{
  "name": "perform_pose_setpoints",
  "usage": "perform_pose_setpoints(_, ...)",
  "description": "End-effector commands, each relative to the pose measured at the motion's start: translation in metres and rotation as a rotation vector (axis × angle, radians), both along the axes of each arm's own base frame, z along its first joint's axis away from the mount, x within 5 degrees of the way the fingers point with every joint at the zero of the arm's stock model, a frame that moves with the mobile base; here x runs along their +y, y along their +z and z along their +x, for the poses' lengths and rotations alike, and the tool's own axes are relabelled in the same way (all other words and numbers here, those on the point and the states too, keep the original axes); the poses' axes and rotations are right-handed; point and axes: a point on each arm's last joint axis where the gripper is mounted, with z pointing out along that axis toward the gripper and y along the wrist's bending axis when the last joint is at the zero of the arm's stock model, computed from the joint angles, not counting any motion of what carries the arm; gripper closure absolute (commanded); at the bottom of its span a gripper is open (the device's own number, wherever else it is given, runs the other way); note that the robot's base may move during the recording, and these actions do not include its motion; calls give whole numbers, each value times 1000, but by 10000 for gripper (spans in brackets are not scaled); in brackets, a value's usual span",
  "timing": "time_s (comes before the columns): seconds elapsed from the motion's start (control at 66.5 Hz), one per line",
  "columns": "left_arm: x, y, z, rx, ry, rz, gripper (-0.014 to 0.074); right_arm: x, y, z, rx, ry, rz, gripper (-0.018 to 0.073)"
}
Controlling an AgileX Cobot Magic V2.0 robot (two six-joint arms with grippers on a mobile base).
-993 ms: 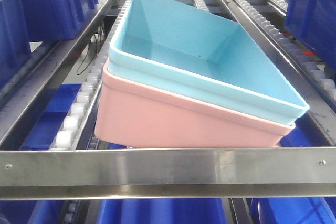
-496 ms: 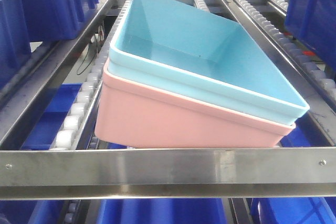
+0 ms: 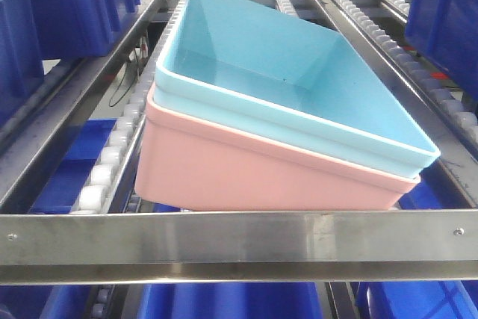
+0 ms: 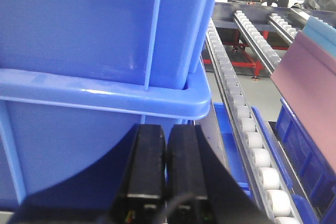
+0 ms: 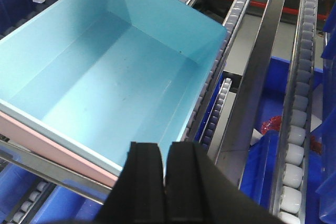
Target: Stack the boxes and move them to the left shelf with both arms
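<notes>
light blue box (image 3: 299,72): nested inside the pink one, open top facing the camera, filling the centre of the front view; empty inside in the right wrist view.
pink box (image 3: 254,177): under the blue one, only its rim and front wall showing; its lower edge sat just behind the steel crossbar, and the stack tilted, the right end lower in the frame.
steel crossbar (image 3: 112,244): flat, running across the bottom of the front view.
roller rails (image 3: 112,155): white rollers along the left of the stack and again at the upper right.
dark blue crates (image 4: 94,35): stacked, filling the upper left of the left wrist view; more stood at the left and right edges of the front view.
left gripper (image 4: 166,153): black fingers pressed together, nothing between them, right up against the crate wall; pink box edge at the far right of that frame.
right gripper (image 5: 164,163): fingers pressed together with nothing held, at the bottom centre, over the near right rim of the blue box.
</notes>
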Motion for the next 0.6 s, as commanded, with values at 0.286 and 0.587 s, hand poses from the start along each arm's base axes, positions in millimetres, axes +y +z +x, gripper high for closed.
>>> perform_pose_setpoints(0.286, 0, -1, -1, -74, -8, 2, 599, 5, 17, -1, -118, 49, 51, 505)
perform_pose_setpoints(0.587, 0, -1, -1, -74, -8, 2, 599, -14, 3, 5, -86, -137, 2, 505)
